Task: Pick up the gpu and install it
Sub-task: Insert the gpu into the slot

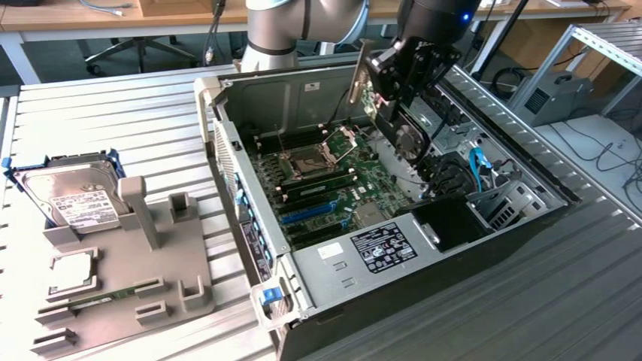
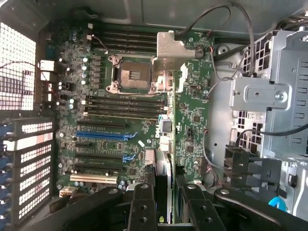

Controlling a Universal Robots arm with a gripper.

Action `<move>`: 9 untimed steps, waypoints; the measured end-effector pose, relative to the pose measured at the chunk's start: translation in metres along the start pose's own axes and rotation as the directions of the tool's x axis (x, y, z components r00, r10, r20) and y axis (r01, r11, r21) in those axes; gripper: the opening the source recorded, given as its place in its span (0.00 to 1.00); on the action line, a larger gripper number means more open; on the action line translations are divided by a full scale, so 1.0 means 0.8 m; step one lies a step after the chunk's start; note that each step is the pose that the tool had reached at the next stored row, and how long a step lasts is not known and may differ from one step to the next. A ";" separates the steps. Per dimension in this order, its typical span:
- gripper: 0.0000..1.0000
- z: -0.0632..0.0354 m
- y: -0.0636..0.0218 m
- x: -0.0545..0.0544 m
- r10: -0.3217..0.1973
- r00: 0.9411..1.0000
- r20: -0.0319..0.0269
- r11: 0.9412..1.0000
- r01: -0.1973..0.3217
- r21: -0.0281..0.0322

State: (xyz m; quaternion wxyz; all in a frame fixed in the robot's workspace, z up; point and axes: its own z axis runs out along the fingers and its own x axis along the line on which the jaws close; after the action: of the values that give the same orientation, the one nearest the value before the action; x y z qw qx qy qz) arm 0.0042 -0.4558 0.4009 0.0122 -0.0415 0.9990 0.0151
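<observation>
1 gpu [image 1: 402, 136], 1 computer case [image 1: 291, 94], 1 hard drive [image 1: 77, 200], 1 grey holder [image 1: 140, 265].

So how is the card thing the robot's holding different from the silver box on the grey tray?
The gpu is a thin green board with a round fan; the hard drive is a silver box with a white label. The gpu hangs on edge in the tool above the open computer case; the hard drive leans in the grey holder. Both are computer parts.
</observation>
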 end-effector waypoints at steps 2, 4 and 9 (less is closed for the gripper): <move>0.26 0.000 0.000 0.000 -0.008 1.000 0.000 1.000 0.008 0.000; 0.26 0.000 0.000 0.000 -0.022 1.000 -0.001 1.000 0.022 -0.001; 0.26 0.000 0.000 0.000 -0.037 0.999 -0.001 0.999 0.037 -0.001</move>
State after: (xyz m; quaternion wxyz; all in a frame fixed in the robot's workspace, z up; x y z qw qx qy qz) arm 0.0042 -0.4558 0.4009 0.0119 -0.0598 0.9980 0.0153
